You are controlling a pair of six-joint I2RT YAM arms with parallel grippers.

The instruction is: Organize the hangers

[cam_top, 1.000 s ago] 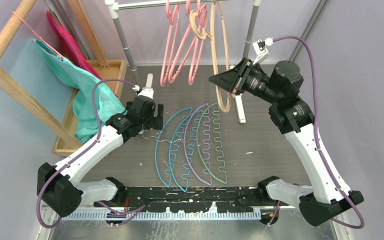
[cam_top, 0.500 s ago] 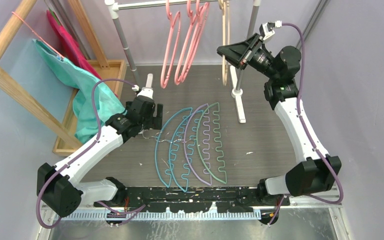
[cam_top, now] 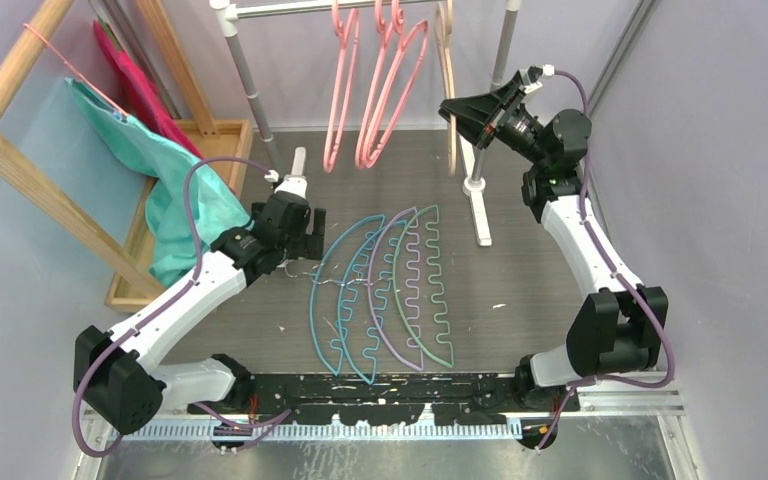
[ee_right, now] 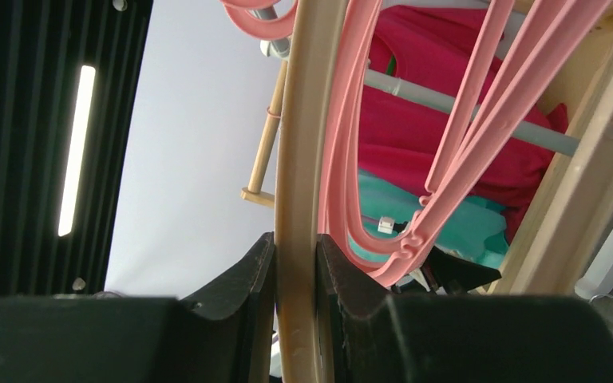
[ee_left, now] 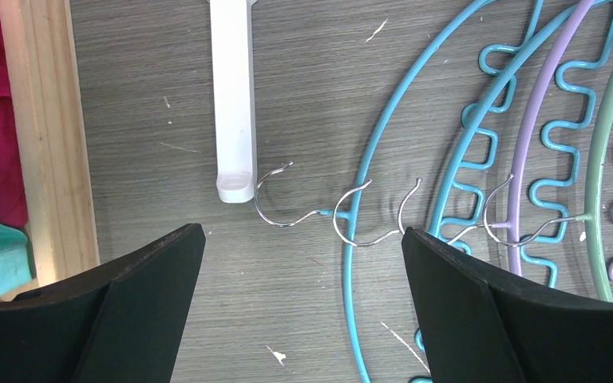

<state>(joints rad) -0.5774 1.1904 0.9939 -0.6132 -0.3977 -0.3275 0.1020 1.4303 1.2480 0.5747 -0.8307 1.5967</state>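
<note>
Since a second ago your right claw [cam_top: 452, 108] has swung down and back toward the white-and-steel garment rail [cam_top: 245, 75], pinching the thick beige plastic hanger [ee_right: 299, 159] that hangs beside the thick pink plastic hangers [cam_top: 375, 90]. Your left claw [ee_left: 303, 263] hovers spread wide over the grey wood-grain tabletop [cam_top: 540, 270], where the thin arched blue, teal, purple and green hangers [cam_top: 385, 290] lie overlapping. At left, a wooden frame rack [cam_top: 10, 130] stands against the pale lilac wall [cam_top: 730, 150].

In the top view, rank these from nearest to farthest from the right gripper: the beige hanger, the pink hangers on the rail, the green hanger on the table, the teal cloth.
1. Beige hanger, clamped in the right gripper.
2. Pink hangers, hanging just to its left on the rail.
3. Green hanger, lying flat on the table, toward the arm bases.
4. Teal cloth, far left on the wooden rack.
</note>
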